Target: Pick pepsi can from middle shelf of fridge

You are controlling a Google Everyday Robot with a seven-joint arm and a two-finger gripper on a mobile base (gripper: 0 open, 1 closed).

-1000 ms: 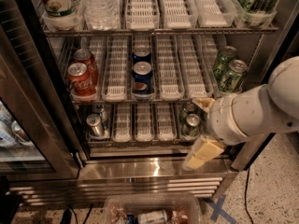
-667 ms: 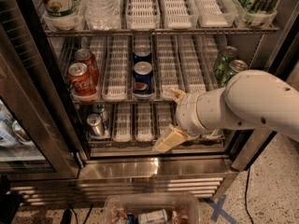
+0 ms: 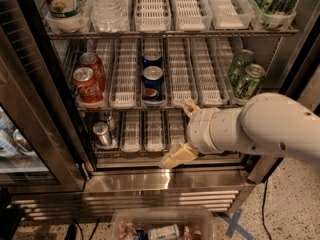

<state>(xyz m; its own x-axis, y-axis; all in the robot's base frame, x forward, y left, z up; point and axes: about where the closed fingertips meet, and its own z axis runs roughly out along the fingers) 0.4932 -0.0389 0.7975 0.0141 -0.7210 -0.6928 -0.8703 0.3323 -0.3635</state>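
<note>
Two dark blue pepsi cans stand one behind the other in a centre lane of the middle shelf (image 3: 200,100) of the fridge (image 3: 165,181): the front one (image 3: 153,85) shows its logo, the rear one (image 3: 151,59) is partly hidden behind it. My gripper (image 3: 181,132) is in front of the lower shelf, below and to the right of the front pepsi can. Its two tan fingers are spread apart, one fingertip (image 3: 189,106) at the middle shelf's front edge, the other (image 3: 172,159) lower down. It holds nothing.
Two red Coca-Cola cans (image 3: 85,85) stand at the middle shelf's left, two green cans (image 3: 247,80) at its right. Silver cans (image 3: 102,133) sit on the lower shelf. Bottles (image 3: 107,4) stand at the top shelf's left and right. A clear bin (image 3: 162,224) lies on the floor in front.
My arm and gripper have swung left from the fridge's right side toward the centre, now in front of the lower shelf just right of the pepsi lane. The cans have not moved.
</note>
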